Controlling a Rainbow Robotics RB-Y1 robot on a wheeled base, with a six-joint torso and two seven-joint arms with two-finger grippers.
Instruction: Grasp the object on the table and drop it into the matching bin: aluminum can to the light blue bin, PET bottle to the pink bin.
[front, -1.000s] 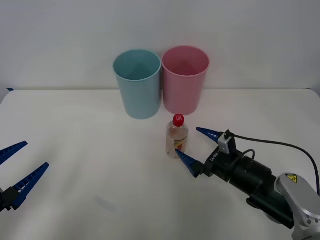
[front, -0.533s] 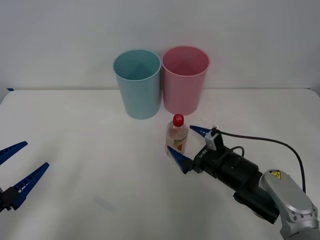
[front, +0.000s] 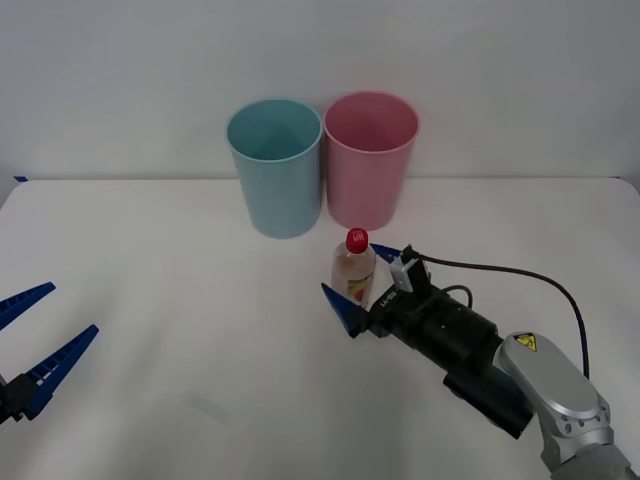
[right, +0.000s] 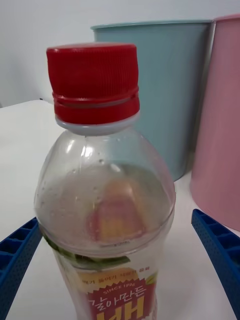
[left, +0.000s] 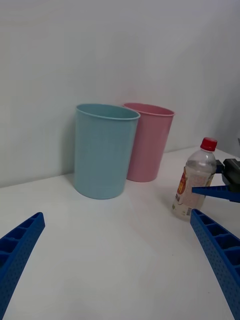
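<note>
The PET bottle (front: 353, 270), clear with a red cap and a white-orange label, stands upright on the white table (front: 180, 290) just in front of the pink bin (front: 370, 158). The light blue bin (front: 275, 165) stands to the pink bin's left, touching it. My right gripper (front: 350, 268) is open, one blue finger on each side of the bottle. In the right wrist view the bottle (right: 105, 200) sits between the fingers (right: 15, 255), apart from both. My left gripper (front: 72, 308) hangs open at the table's left edge, holding nothing.
A black cable (front: 530, 280) trails from the right wrist. A plain wall rises behind the bins. In the left wrist view the light blue bin (left: 105, 150), the pink bin (left: 147, 142) and the bottle (left: 196, 185) stand far ahead of my left gripper (left: 117, 216).
My right gripper has slid forward and left until its open fingers straddle the bottle. The bottle, the bins and the left arm have not moved.
</note>
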